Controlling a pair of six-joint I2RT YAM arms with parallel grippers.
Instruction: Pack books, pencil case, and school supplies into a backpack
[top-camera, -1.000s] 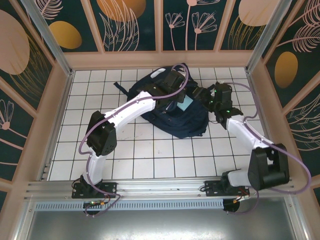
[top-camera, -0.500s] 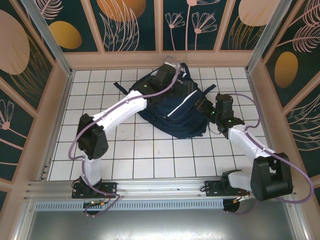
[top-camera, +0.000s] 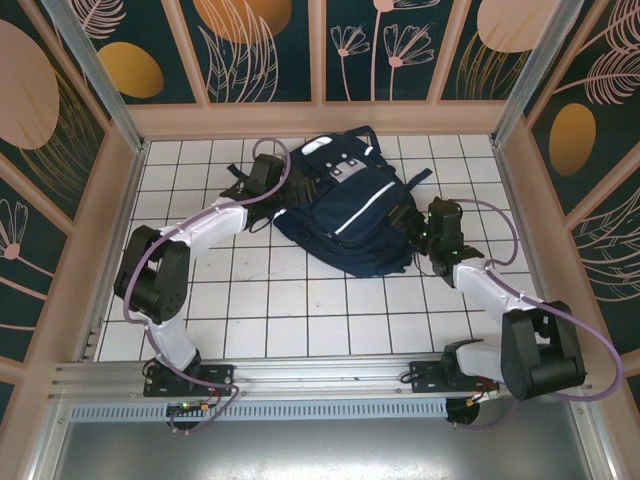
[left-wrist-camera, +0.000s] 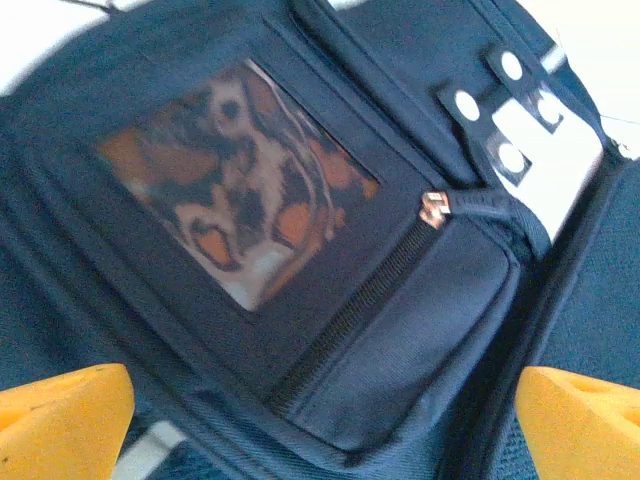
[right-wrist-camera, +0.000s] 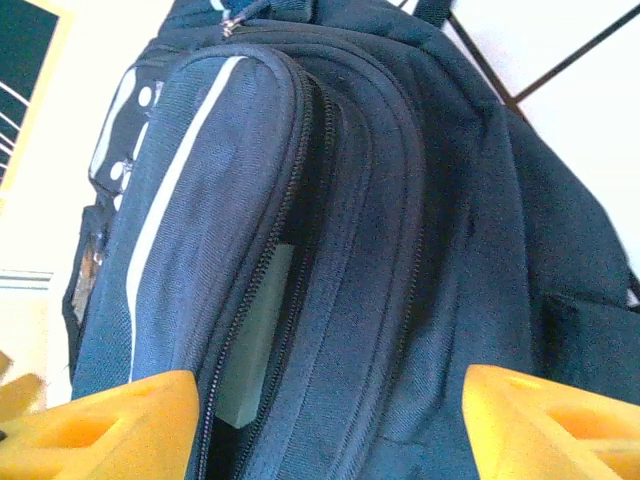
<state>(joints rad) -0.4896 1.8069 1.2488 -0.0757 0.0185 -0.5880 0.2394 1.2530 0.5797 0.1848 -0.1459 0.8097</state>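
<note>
Right wrist view: the jaws of the right gripper (right-wrist-camera: 330, 425) are spread wide and empty before the large navy-blue fabric backpack (right-wrist-camera: 400, 200), which is laid on the white tiled surface (top-camera: 280, 300). Farther back, the jaws of the left gripper (left-wrist-camera: 320, 425) are spread wide, empty, over its zipped pocket (left-wrist-camera: 400, 370).

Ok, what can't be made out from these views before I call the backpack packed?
- Inside of the backpack: top view, its own fabric covers the contents.
- Pale flat item in the open zipper gap: right wrist view, the flap hides most of it; what it is cannot be told.
- Orange-and-black picture patch: left wrist view, too blurred to read.
</note>
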